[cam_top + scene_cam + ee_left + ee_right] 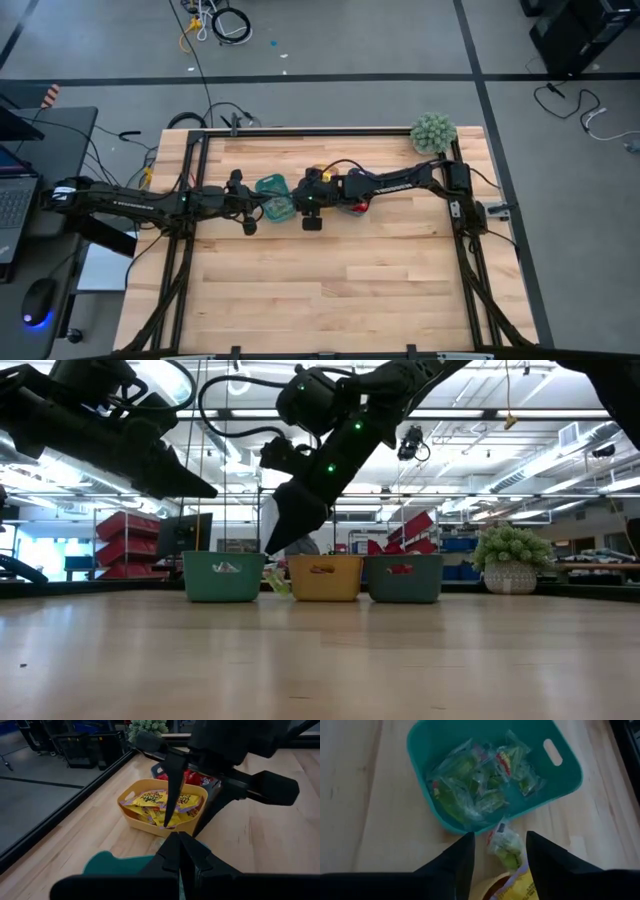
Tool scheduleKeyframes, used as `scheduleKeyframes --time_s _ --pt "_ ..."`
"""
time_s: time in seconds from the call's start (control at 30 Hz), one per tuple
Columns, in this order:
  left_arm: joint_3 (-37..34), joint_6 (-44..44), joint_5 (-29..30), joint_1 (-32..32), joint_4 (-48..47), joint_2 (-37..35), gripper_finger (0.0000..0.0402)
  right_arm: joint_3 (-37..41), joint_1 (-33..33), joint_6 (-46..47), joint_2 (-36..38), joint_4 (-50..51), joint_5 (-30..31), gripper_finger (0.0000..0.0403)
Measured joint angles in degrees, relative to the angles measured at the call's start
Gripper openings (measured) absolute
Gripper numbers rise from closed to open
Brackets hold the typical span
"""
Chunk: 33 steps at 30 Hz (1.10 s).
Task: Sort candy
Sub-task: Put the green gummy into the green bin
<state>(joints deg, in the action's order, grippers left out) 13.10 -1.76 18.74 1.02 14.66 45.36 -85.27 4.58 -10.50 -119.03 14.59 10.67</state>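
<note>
R fingers (465, 855) spread over a stray green candy (505, 842) btwn teal tray (427, 750) & yellow tray (130, 800); L gripper (181, 851) shut, idle. Next: pinch it, drop in teal.

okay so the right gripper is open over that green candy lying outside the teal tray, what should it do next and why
Probably lower the open right gripper and close on the green candy. It lies on the table beside the teal tray, between the fingers, while similar green pieces already fill that tray.

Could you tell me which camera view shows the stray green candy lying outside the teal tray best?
The right wrist view: the clear-wrapped pale green candy lies on wood beside the teal plastic tray. The low view shows only a sliver; the high and left wrist views hide it.
</note>
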Motion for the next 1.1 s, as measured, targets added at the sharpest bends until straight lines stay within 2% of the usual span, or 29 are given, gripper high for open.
scheduleKeyframes --time_s 0.43,0.5,0.63,0.67,0.87,1.1 --pt "0.0 0.2 0.0 0.0 -1.5 0.0 0.0000 0.0 0.8 -0.2 -4.5 -0.9 -0.6 0.0137" --pt "0.0 0.2 0.0 0.0 -1.7 0.0 0.0000 -0.1 0.9 -0.2 -4.5 -1.6 -0.4 0.0113" --pt "0.0 0.2 0.0 -0.1 -1.8 0.0 0.0000 0.0 0.9 -0.2 -4.6 -1.7 0.2 0.0025" --pt "0.0 0.2 0.0 -0.1 -1.7 0.0 0.0000 -0.3 0.9 -0.3 -4.6 -1.5 0.2 0.0013" --pt "1.5 0.0 2.0 -0.2 -4.7 -0.2 0.0000 -2.9 0.3 1.5 -2.8 9.2 -0.4 0.0027" --pt "2.0 0.0 2.1 -0.2 -6.1 -0.2 0.0000 -2.7 -0.1 6.6 -0.2 11.3 1.4 0.0003"
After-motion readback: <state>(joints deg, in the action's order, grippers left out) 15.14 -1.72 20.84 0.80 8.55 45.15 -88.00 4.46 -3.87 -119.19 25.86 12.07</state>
